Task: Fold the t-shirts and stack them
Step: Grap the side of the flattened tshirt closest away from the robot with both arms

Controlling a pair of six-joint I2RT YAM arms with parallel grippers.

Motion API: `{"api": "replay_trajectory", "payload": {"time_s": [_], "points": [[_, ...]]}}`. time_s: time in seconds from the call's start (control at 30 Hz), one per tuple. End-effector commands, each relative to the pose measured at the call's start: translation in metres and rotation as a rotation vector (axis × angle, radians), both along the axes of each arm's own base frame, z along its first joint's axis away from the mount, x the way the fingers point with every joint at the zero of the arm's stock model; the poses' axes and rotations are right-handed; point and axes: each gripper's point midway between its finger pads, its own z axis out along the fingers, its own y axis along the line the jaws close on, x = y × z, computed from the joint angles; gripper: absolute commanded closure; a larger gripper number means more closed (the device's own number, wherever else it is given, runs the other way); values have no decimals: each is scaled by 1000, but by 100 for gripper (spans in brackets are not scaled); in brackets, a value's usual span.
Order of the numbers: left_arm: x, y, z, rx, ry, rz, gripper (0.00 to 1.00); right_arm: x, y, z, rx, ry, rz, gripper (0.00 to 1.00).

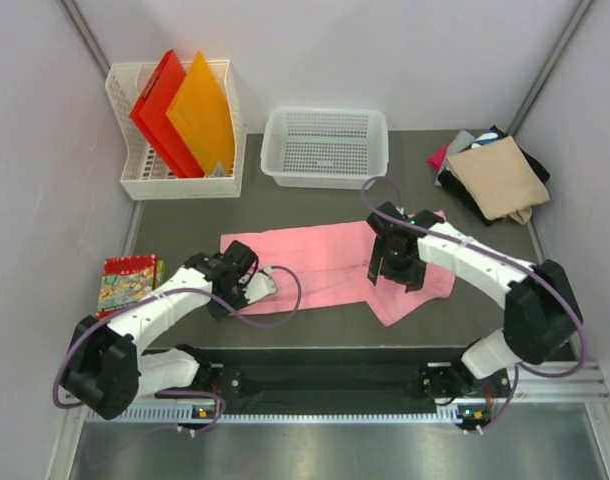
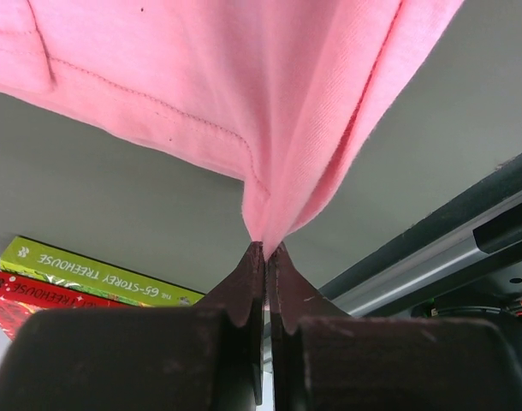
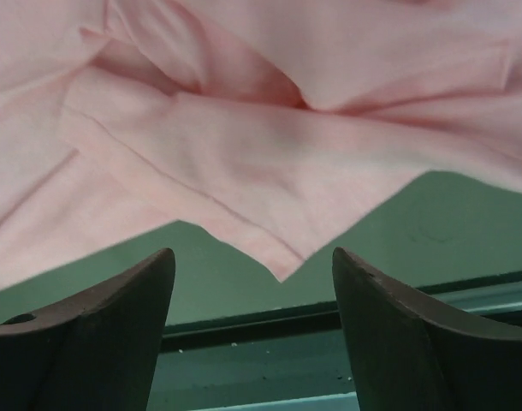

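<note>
The pink t-shirt lies spread across the worktop. The left fingers are clenched on its left edge. The right fingers are released, with its hem just beyond their tips.

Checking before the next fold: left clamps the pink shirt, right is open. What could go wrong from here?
1. The left gripper pinches only a thin bit of the edge of the pink shirt; a pull might slip it free.
2. The right gripper is open with the shirt's corner ahead of its fingers, not between them; closing now would likely miss.
</note>
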Motion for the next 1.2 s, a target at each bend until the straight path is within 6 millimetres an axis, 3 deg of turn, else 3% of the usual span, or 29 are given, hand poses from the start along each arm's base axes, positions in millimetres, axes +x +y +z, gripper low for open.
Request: {"api": "replay_trajectory", "payload": {"time_s": [0.0,0.13,0.17,0.4,0.57,0.93,1.17], "points": [[6,-2,0,-8,-19,1,100,-30,-16,33,54,-53,-46,25],[9,-6,-1,-18,-11,4,100,-60,-20,25,97,-26,-84,27],[11,-6,-2,-16,-10,6,100,-67,-21,15,96,-10,-88,28],[24,-7,-2,2,-37,-10,100,-93,5,-24,104,83,-27,31],[28,-7,-1,5,-29,5,100,-87,17,-33,85,77,-2,38],[18,0,-2,-1,-24,22,100,-55,6,-45,-47,37,41,50],[13,5,-4,1,-20,28,100,-52,6,-62,-71,62,51,56]]}}
